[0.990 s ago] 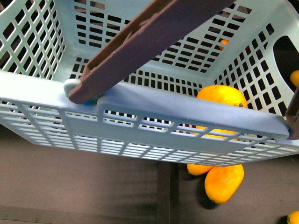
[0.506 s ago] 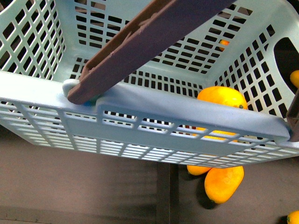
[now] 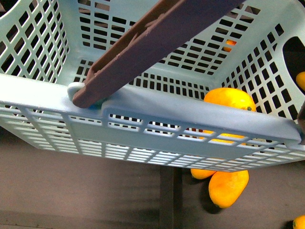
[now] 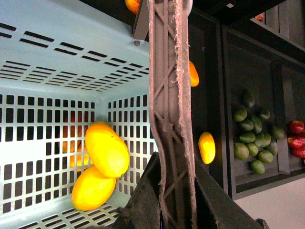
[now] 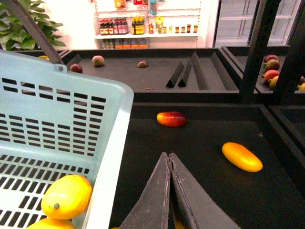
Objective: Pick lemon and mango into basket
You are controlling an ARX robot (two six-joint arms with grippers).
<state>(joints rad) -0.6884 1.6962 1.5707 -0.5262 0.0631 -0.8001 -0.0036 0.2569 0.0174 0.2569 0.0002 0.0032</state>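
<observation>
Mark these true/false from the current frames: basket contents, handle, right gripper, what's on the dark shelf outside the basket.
1. The basket is empty. False: two yellow-orange fruits lie in it, touching each other.
2. The left gripper holds the brown handle. True: the handle runs through it in the left wrist view.
3. The right gripper is open wide. False: its fingers meet at the tips, with nothing between them.
4. A red-blushed mango lies on the dark shelf outside the basket. True.
5. The plain orange-yellow mango is inside the basket. False: it lies on the shelf, beside the right gripper.
</observation>
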